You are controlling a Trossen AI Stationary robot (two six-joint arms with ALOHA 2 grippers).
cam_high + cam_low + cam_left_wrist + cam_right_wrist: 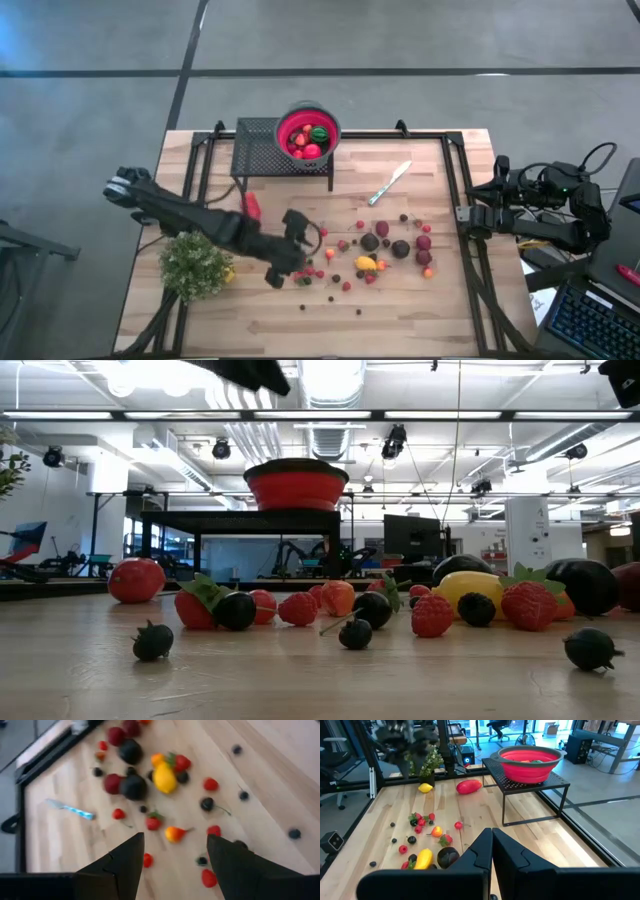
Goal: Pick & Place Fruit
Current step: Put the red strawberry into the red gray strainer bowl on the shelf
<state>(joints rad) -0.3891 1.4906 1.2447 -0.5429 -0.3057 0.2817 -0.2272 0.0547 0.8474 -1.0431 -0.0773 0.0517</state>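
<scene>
Many small toy fruits lie scattered on the wooden table right of centre: red berries, dark plums, a yellow lemon and an orange piece. A larger red piece lies near the rack, and another lemon lies beside the plant. More fruit sits in the red bowl on a black mesh rack. My left gripper hovers open over the left fringe of the scatter; in its wrist view the orange piece shows between the fingers, below them. My right gripper is shut, parked at the table's right edge.
A silver knife lies right of the rack. A bushy green plant stands at the table's left side, close under my left arm. The black rack holds the bowl above the table at the far edge. A black frame borders the table.
</scene>
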